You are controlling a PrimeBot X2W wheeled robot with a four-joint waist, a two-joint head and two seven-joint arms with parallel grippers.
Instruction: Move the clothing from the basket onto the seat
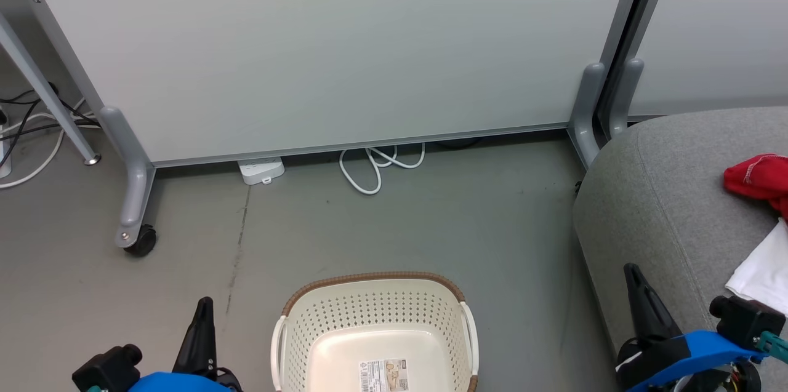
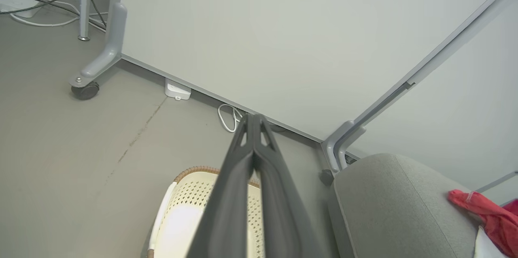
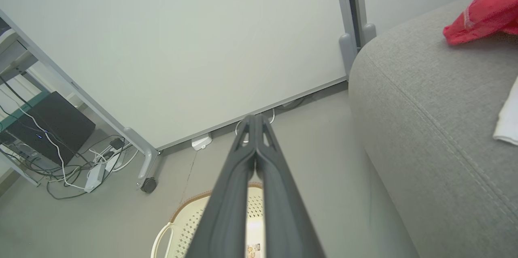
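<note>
Seat (image 1: 665, 195) stood right of the basket (image 1: 375, 312), the basket looked empty, the clothing (image 1: 760, 178) lay on the seat, and left hand (image 1: 204, 308) and right hand (image 1: 630, 271) flanking the basket were closed on nothing, so the last step seemed done, needing only retreat.

The cream basket (image 1: 375, 279) with its brown rim stands upright on the floor (image 1: 443, 226), a paper label (image 1: 383, 375) showing on its bare bottom. Beside it, red clothing (image 1: 758, 178), apparently white-panelled, lies crumpled on the grey seat (image 1: 652, 207).
</note>
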